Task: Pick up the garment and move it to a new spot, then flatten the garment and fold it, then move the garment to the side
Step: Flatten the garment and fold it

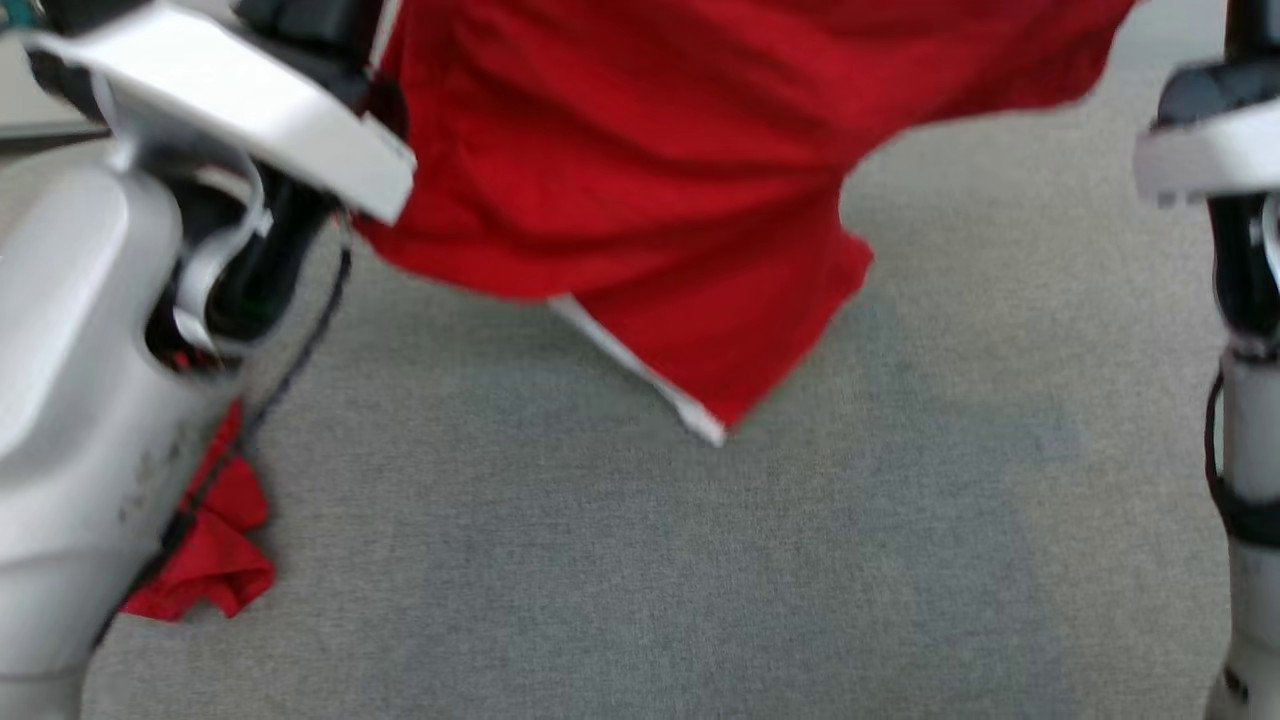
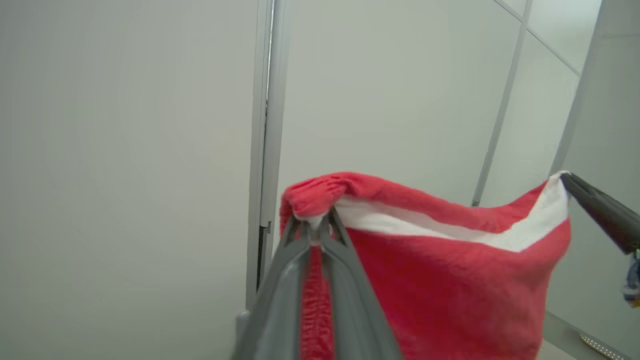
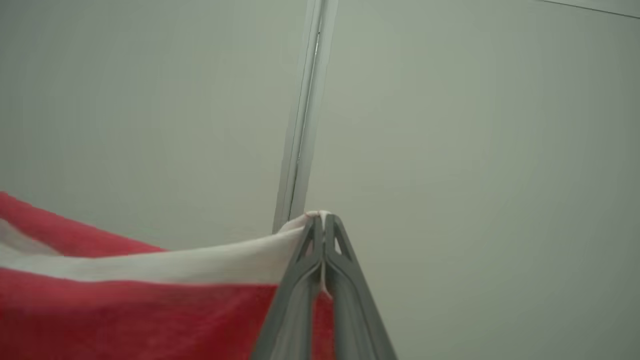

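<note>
The garment (image 1: pixel 640 170) is red with a white band along one edge. It hangs in the air between my two arms, its lowest corner (image 1: pixel 715 425) dangling just above the grey surface. In the left wrist view my left gripper (image 2: pixel 315 222) is shut on a bunched red corner of the garment (image 2: pixel 450 280), and the white band runs across to my right gripper (image 2: pixel 567 180), which pinches the other corner. In the right wrist view the right gripper (image 3: pixel 324 220) is shut on the white band of the garment (image 3: pixel 150 310).
A grey cloth-like surface (image 1: pixel 640 580) spreads below the garment. A crumpled bit of red cloth (image 1: pixel 215 560) lies by my left arm (image 1: pixel 90 400). My right arm (image 1: pixel 1240 300) stands at the right edge. Pale wall panels with a vertical seam (image 2: pixel 265 125) face both wrist cameras.
</note>
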You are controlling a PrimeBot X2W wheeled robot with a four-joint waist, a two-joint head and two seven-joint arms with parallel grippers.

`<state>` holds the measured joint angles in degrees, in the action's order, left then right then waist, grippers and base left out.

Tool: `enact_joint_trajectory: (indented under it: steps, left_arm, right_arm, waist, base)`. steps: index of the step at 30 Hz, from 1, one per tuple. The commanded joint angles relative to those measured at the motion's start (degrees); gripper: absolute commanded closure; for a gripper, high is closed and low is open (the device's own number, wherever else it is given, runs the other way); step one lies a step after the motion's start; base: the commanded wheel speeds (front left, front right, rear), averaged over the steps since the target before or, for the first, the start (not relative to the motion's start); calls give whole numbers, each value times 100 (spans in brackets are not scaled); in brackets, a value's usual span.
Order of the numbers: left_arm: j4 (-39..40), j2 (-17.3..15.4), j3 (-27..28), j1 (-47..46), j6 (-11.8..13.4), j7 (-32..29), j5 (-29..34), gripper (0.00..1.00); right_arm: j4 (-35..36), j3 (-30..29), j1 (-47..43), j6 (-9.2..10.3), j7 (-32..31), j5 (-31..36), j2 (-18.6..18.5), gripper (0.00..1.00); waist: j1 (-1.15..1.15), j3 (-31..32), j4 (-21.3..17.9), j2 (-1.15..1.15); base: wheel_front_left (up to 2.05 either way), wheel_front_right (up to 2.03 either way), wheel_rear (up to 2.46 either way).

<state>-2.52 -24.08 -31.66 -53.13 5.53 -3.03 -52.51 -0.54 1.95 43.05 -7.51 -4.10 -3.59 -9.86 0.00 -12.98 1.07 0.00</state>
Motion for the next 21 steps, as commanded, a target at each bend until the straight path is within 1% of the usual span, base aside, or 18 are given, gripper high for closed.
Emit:
enact_joint_trajectory:
  steps: [1, 2, 4, 7, 10, 13, 14, 15, 18, 21]
  left_arm:
    - [-286, 72, 75, -492, -51, 55, 104, 100]
    - [-487, 113, 107, -760, -60, 84, 183, 100]
    - [-962, 219, 196, -1274, -107, 214, 256, 100]
    - [-1681, 346, 239, -1990, -348, 506, 437, 100]
    - [-2307, 500, 211, -2452, -575, 784, 551, 100]
    - [-2836, 666, 158, -2618, -757, 1032, 575, 100]
    - [-2836, 666, 158, -2618, -757, 1032, 575, 100]
    - [-2995, 736, 122, -2605, -810, 1102, 581, 100]
    - [-3448, 902, -102, -2385, -1005, 1294, 661, 100]
    - [-3888, 975, -428, -2026, -1160, 1451, 793, 100]
  right_arm:
    - [-271, 141, 609, 1, 4, 0, -12, 100]
    - [-447, 201, 948, 1, 67, 62, -61, 100]
    - [-836, 241, 1575, 5, 315, 98, -16, 100]
    - [-1479, 241, 2365, 4, 899, 279, 89, 100]
    - [-2109, 173, 2813, 4, 1408, 453, 228, 100]
    - [-2763, 119, 2920, 4, 1639, 510, 380, 100]
    - [-2763, 119, 2920, 4, 1639, 510, 380, 100]
    - [-2974, 100, 2889, 4, 1693, 488, 420, 100]
    - [-3596, 108, 2657, 4, 1818, 411, 498, 100]
    - [-4177, 255, 2355, 3, 1899, 361, 550, 100]
  waist:
    - [0, -558, -222, 0]
    - [0, -698, -260, 0]
    - [0, -931, -330, 0]
    - [0, -1166, -412, 0]
    - [0, -1310, -434, 0]
    - [0, -1426, -416, 0]
    - [0, -1426, -416, 0]
    - [0, -1455, -399, 0]
    - [0, -1521, -338, 0]
    - [0, -1530, -292, 0]
  base:
    - [0, 0, 0]
    - [0, 0, 0]
    - [0, 0, 0]
    - [0, 0, 0]
    - [0, 0, 0]
    - [0, 0, 0]
    - [0, 0, 0]
    - [0, 0, 0]
    - [0, 0, 0]
    - [0, 0, 0]
